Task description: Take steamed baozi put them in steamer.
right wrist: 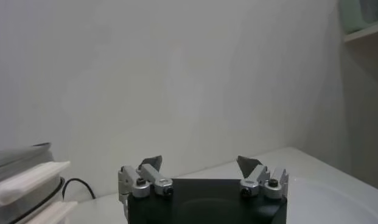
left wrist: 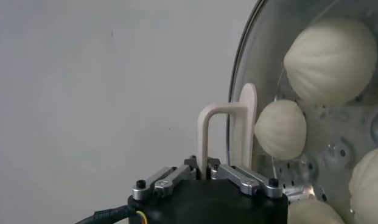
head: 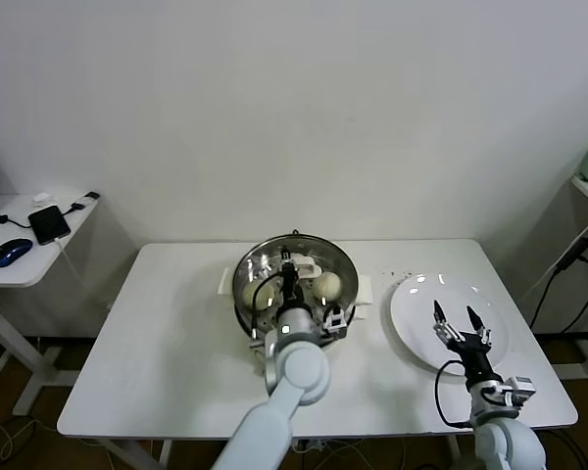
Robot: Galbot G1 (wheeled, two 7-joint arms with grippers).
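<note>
Pretty even, soft indoor light here, nothing harsh, shadows barely there. Little glare spots on the white plate (head: 449, 320) and the shiny steamer (head: 294, 276) rim. Up close, the baozi (left wrist: 280, 129) look slightly soft.

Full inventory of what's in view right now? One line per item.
baozi: four, cream-white, inside the steamer
steamer: one, steel on cream base, table centre
glass lid: one, clear with cream handle, over the steamer
plate: one, white, right of the steamer
table: one, white
phone: one, black, side desk at far left
mouse: one, blue, same desk
left gripper: shut on the lid's handle, over the steamer
right gripper: open, over the plate
</note>
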